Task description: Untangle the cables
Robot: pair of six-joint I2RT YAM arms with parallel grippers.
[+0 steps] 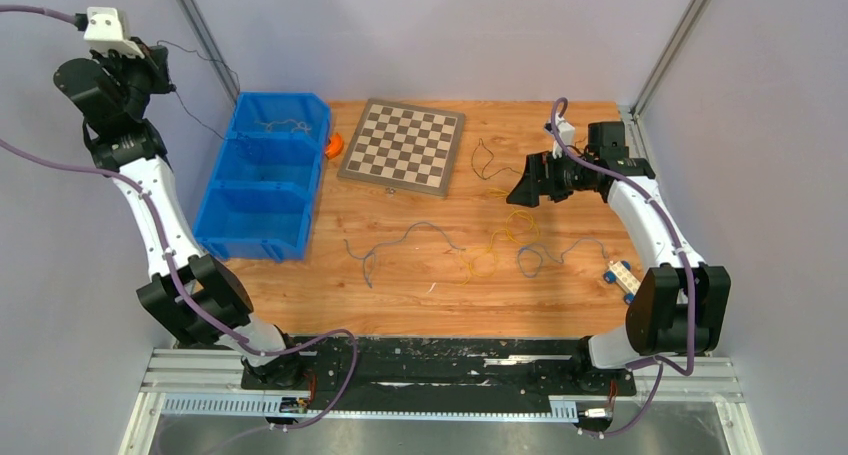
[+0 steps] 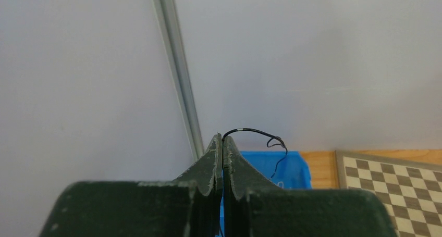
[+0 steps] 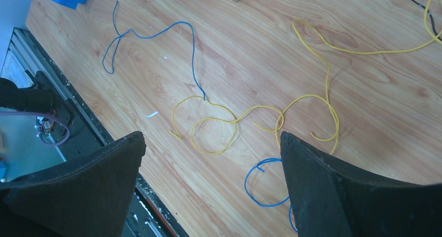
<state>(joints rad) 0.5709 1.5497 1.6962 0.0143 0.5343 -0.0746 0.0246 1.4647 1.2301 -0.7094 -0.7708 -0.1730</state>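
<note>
Left gripper [image 2: 222, 141] raised by wall, jaws pressed together pinching black wire [image 2: 255, 131]. Right gripper [image 3: 211, 137] jaws spread above yellow wire [image 3: 327, 80], blue wire [image 3: 193, 54] on table [image 3: 375, 122].

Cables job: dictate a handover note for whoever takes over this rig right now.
Left gripper: jaws shut on a black cable, raised high at the far left.
Right gripper: jaws open, empty, hovering over the table.
On the table: long blue cable, yellow cables, blue loop, dark cable beside the chessboard.
Done: the black one is held apart from the rest, and most lie spread out.
Left: the yellows cross each other, and the long blue's end touches them.
</note>
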